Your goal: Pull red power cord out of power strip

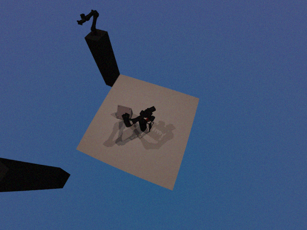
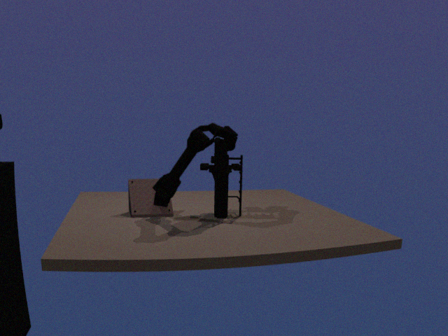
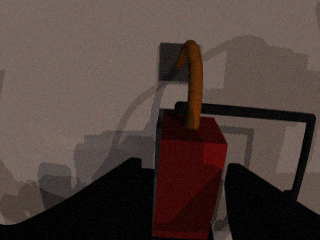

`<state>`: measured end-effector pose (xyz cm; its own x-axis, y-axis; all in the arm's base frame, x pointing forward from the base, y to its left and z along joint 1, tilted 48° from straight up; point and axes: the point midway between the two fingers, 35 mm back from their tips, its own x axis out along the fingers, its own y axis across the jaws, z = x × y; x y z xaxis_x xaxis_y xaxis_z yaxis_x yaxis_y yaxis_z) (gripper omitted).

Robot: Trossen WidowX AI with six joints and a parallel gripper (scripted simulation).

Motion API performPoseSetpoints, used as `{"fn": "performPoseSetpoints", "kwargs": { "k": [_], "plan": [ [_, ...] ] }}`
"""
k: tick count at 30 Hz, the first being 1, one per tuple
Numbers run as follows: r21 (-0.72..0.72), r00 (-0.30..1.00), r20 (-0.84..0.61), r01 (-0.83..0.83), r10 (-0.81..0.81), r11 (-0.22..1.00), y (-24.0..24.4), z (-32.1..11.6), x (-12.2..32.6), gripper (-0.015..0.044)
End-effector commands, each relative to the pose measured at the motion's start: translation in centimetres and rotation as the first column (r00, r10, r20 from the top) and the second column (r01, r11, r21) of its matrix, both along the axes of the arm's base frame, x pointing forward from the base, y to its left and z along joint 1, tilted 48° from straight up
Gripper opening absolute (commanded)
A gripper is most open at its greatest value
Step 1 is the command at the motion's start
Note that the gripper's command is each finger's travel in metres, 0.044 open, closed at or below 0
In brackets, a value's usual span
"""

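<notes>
The red plug (image 3: 187,185) (image 1: 147,119) fills the middle of the wrist view's lower part. An orange-looking cord (image 3: 196,90) curves up from its end. My gripper (image 3: 184,171) is open, with its black fingers on both sides of the plug. A narrow gap shows between the plug and the right finger; the left finger looks very close to the plug. The plug still lies between the open fingers. In the top and exterior views the arm and what stands around it are very dark. The strip cannot be told apart clearly, nor whether the plug sits in it.
A black bar frame (image 3: 250,110) (image 2: 241,184) stands close to the right finger. A dark grey square (image 3: 167,54) lies beyond the plug. A pale panel (image 1: 124,111) (image 2: 143,197) stands on the table (image 1: 161,168) (image 2: 271,239). Two black pedestals (image 1: 104,58) (image 1: 27,175) stand outside the table.
</notes>
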<state>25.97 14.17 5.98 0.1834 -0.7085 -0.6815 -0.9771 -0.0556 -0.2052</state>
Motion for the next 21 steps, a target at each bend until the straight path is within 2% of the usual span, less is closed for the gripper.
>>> {"fn": "performPoseSetpoints", "kwargs": {
  "k": [1, 8, 10, 20, 21],
  "plan": [
    [-0.011, 1.000, -0.005, -0.001, 0.001, 1.000, -0.65, -0.33, 0.03, 0.0160],
    [-0.011, 1.000, -0.005, -0.001, 0.001, 1.000, -0.65, -0.33, 0.03, 0.0160],
    [-0.002, 1.000, -0.002, 0.003, -0.003, 1.000, -0.38, -0.25, 0.05, 0.0107],
    [-0.002, 1.000, -0.002, 0.003, -0.003, 1.000, -0.38, -0.25, 0.05, 0.0041],
    [-0.002, 1.000, -0.002, 0.003, -0.003, 1.000, -0.36, -0.27, 0.06, 0.0015]
  ]
}}
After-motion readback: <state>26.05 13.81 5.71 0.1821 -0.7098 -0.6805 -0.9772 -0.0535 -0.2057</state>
